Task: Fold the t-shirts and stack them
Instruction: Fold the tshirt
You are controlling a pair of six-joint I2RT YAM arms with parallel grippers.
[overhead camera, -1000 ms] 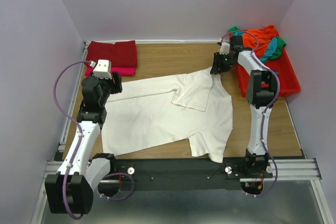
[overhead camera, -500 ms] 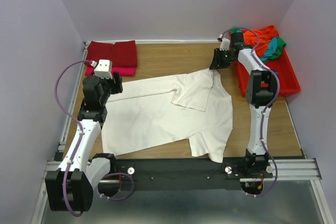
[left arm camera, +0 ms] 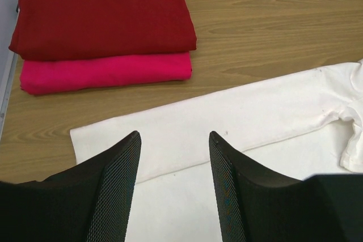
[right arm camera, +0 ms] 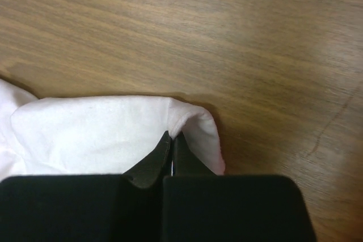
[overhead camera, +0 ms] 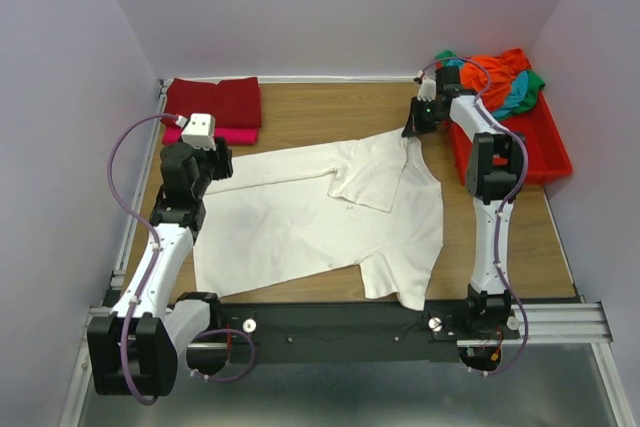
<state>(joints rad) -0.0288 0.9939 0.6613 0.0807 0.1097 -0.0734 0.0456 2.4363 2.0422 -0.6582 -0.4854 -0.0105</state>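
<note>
Cream-white shirt [overhead camera: 320, 217] lies spread across the middle of a wooden table [overhead camera: 330, 112]. The right gripper [right arm camera: 172, 140] has its fingers pressed together, pinching a raised fold at the shirt's far right edge. The left gripper [left arm camera: 173, 162] hangs over the shirt's left end, fingers spread, holding nothing. In the far left corner a folded dark red shirt [left arm camera: 102, 15] rests on a folded pink shirt [left arm camera: 108, 72]. A red tray [overhead camera: 548, 152] at far right holds a heap of orange, teal and green shirts [overhead camera: 500, 72].
</note>
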